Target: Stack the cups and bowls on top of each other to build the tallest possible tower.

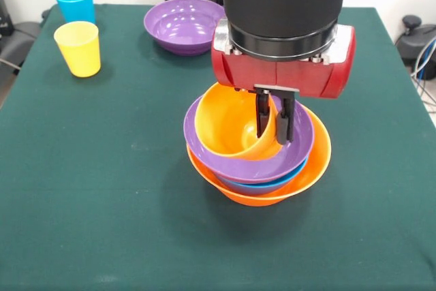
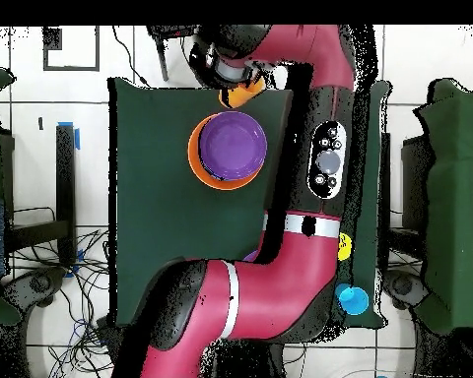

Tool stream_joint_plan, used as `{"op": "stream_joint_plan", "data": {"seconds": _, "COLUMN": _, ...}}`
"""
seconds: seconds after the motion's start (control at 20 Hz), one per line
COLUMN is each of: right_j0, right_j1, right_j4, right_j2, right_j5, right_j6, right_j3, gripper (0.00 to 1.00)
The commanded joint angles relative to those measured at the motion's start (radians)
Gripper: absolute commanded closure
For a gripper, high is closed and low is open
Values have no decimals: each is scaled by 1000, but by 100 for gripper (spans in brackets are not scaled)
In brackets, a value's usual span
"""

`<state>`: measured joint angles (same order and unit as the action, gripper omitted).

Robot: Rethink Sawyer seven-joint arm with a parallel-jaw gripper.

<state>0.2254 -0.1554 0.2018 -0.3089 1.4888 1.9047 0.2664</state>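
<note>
orange bowl (image 1: 228,127) going onto the tower (image 1: 259,168)
my gripper (image 1: 274,124) pinches its thin rim, tilted; glossy, light plastic, so i expect it could slip or swing.

One camera looks across the green table (image 1: 102,189) from its near edge, angled downward and close, so the stacked bowls (image 1: 257,151) fill the middle. The other looks straight down from high above, taking in the whole table (image 2: 152,197), the arm (image 2: 280,276) and surrounding floor. Both views share the table, the stacked bowls (image 2: 227,150) and the blue cup (image 1: 75,3) (image 2: 354,299).
</note>
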Motion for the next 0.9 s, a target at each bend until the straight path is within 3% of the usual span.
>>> {"op": "stream_joint_plan", "data": {"seconds": 0.05, "right_j0": -13, "right_j1": 9, "right_j4": 35, "right_j2": -34, "right_j5": 50, "right_j6": 75, "right_j3": 39, "gripper": 100}}
{"op": "stream_joint_plan", "data": {"seconds": 0.7, "right_j0": -10, "right_j1": 31, "right_j4": 55, "right_j2": -32, "right_j5": 14, "right_j6": 34, "right_j3": 29, "gripper": 100}}
{"op": "stream_joint_plan", "data": {"seconds": 0.9, "right_j0": -16, "right_j1": 32, "right_j4": 57, "right_j2": -40, "right_j5": 50, "right_j6": 53, "right_j3": 13, "gripper": 100}}
